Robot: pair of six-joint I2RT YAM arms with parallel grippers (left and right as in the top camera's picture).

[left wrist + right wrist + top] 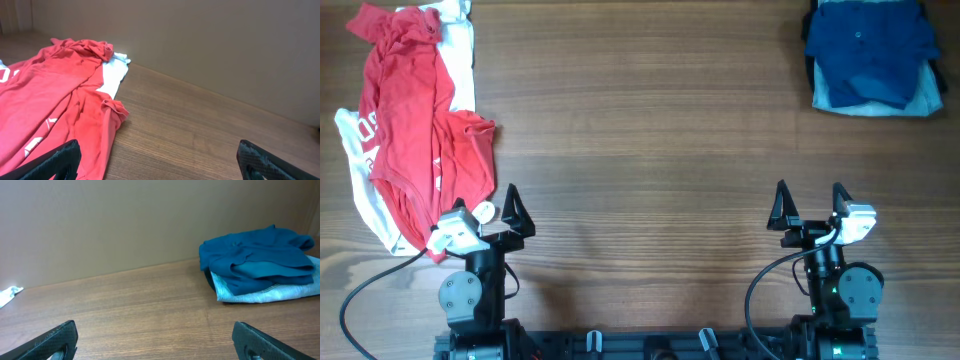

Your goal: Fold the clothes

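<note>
A crumpled red T-shirt (415, 130) with white lettering lies at the table's left side, on top of a white shirt (460, 55). Both show in the left wrist view, the red shirt (50, 110) and the white one (114, 75). A dark blue garment (865, 45) sits folded on a light blue one (925, 100) at the far right corner, also in the right wrist view (255, 257). My left gripper (485, 215) is open and empty at the red shirt's near edge. My right gripper (810, 208) is open and empty over bare wood.
The wooden table (640, 150) spans the scene. A plain wall (125, 220) rises behind the far edge. A white cloth corner (9, 294) shows at the left of the right wrist view.
</note>
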